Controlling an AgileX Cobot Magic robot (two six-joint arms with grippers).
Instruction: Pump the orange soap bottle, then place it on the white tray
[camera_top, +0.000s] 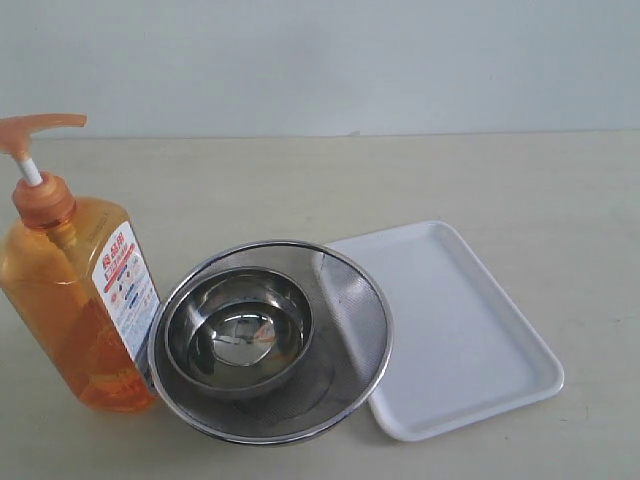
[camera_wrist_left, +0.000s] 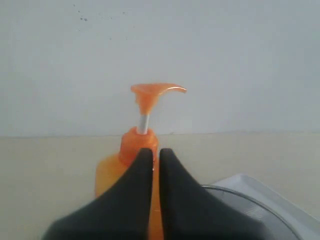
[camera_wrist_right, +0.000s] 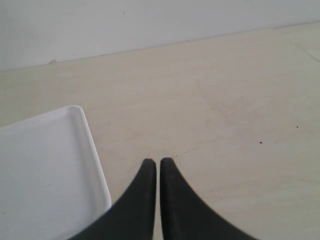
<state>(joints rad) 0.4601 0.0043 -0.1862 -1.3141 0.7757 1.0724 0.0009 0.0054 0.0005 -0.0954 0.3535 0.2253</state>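
Note:
The orange soap bottle (camera_top: 75, 300) stands upright at the left of the table, its pump nozzle (camera_top: 40, 125) raised on a white stem. The white tray (camera_top: 460, 330) lies flat to the right with nothing on it. Neither arm shows in the exterior view. In the left wrist view my left gripper (camera_wrist_left: 155, 152) is shut with nothing in it, short of the orange soap bottle (camera_wrist_left: 112, 172), whose pump nozzle (camera_wrist_left: 157, 91) rises beyond the fingertips. My right gripper (camera_wrist_right: 158, 162) is shut and holds nothing, over bare table beside the white tray (camera_wrist_right: 47, 165).
A round steel mesh strainer (camera_top: 350, 310) holding a smaller steel bowl (camera_top: 238, 330) sits between bottle and tray, overlapping the tray's left edge and close against the bottle. The strainer rim (camera_wrist_left: 250, 200) also shows in the left wrist view. A pale wall runs behind the table.

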